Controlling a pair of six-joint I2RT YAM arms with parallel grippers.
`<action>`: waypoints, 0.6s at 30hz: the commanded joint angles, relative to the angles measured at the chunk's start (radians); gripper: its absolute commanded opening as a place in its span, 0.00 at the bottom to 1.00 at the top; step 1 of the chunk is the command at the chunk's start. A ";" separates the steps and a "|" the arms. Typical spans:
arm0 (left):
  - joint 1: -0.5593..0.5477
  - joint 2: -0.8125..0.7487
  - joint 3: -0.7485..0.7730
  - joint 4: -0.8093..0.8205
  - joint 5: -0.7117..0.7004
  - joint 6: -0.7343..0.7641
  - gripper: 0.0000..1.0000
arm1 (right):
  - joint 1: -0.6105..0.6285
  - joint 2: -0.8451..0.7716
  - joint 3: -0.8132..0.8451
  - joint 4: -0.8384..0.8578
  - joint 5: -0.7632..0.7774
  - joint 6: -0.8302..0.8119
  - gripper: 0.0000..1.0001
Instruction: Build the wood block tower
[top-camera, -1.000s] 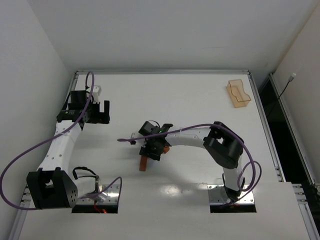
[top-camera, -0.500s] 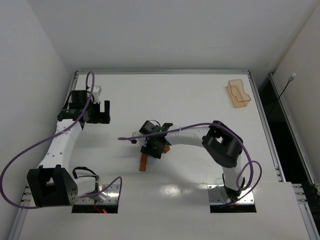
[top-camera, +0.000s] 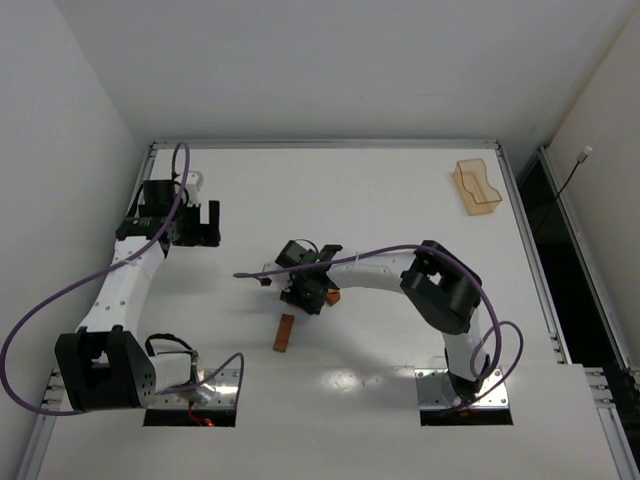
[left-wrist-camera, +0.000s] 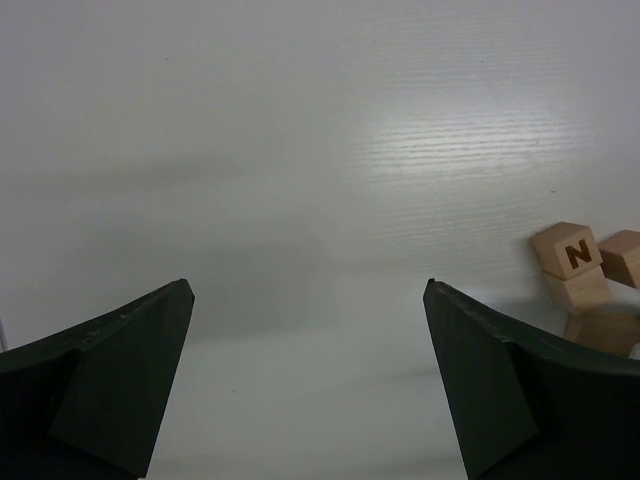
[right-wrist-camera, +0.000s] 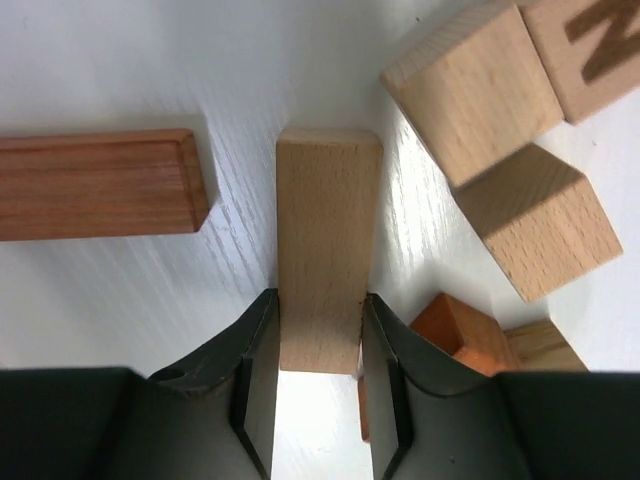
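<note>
The right claw (right-wrist-camera: 318, 312) is pinching a light tan bar (right-wrist-camera: 328, 230). Its two dark fingers press flat against the bar's long sides near one end, and the rest of the bar sticks straight out ahead of them. Whether the bar rests on the table or is just off it cannot be told.

To the left of the bar's far end lies a reddish bar (right-wrist-camera: 95, 185), set crosswise to it. Its squared end is just beside the tan bar, with a thin gap between. To the right are loose tan cubes (right-wrist-camera: 470, 90), tilted at odd angles and close together, one showing part of a dark letter. An orange block (right-wrist-camera: 450, 325) peeks out beside the right finger, touching or nearly touching it.

From above, this little cluster sits near the middle of the white table (top-camera: 380, 200), well apart from the metal rail (top-camera: 320, 144) that runs along the far side. The right arm reaches in from the near right, bent low across the surface.

The left claw (top-camera: 205, 225) hovers near the table's left side with its fingers spread wide, holding nothing. It is well apart from the blocks.

A see-through orange tray (top-camera: 477, 188) stands in the far right corner, just inside the right edge.
</note>
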 joint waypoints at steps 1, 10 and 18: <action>0.019 -0.003 0.012 0.027 -0.005 -0.007 1.00 | 0.004 -0.127 0.026 -0.020 0.054 0.052 0.00; 0.019 0.019 0.012 0.046 0.023 -0.028 1.00 | -0.115 -0.270 0.118 0.020 0.202 -0.032 0.00; 0.019 0.031 0.044 0.035 0.001 -0.028 1.00 | -0.220 -0.012 0.231 0.020 0.109 -0.184 0.00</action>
